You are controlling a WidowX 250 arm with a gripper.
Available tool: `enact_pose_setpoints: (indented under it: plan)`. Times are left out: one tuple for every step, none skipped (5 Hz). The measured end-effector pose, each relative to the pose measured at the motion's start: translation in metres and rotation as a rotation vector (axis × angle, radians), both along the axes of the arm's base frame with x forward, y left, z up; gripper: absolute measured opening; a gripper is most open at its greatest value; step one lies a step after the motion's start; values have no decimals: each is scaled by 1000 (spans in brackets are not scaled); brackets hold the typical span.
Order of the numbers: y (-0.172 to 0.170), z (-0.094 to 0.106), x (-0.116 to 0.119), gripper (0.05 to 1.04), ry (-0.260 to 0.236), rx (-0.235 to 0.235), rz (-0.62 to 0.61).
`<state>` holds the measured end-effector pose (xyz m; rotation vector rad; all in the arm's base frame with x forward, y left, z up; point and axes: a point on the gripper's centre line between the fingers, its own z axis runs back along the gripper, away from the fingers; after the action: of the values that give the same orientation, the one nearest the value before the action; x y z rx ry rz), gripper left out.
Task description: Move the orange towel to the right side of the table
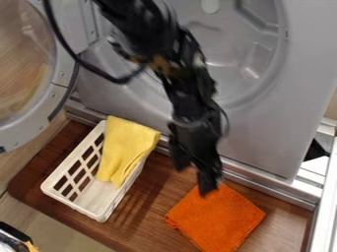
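The black gripper [195,173] hangs down near the middle, in front of the washing machine's base, with its two fingers apart and nothing seen between them. Its lower right fingertip overlaps the upper corner of the orange towel [217,219] in the camera view; whether it touches the cloth, I cannot tell. The towel lies flat as a rough square, turned like a diamond, on the brown wooden table [148,209], right of centre near the bottom of the view.
A white slatted basket [102,215] stands to the left, a yellow cloth [125,147] draped in it and over its back rim. Behind rises the grey machine front [263,133], its round door open at left. A metal rail [325,211] borders the right side.
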<state>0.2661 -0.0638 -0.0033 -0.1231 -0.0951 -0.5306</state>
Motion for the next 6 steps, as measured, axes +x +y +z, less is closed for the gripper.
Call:
enact_pose_setpoints:
  plan:
    - [-11, -20, -3, 1000, -17, -10, -28]
    - [-17, -35, -3, 1000, -33, 29, -59]
    - [-13, -50, -1, 1000, -26, 69, -36]
    - [-16, -56, 3, 1000, -12, 76, -17]
    - [-30, -63, 3, 1000, 5, 68, -40]
    - [-35, -73, 0, 1000, 10, 67, -38]
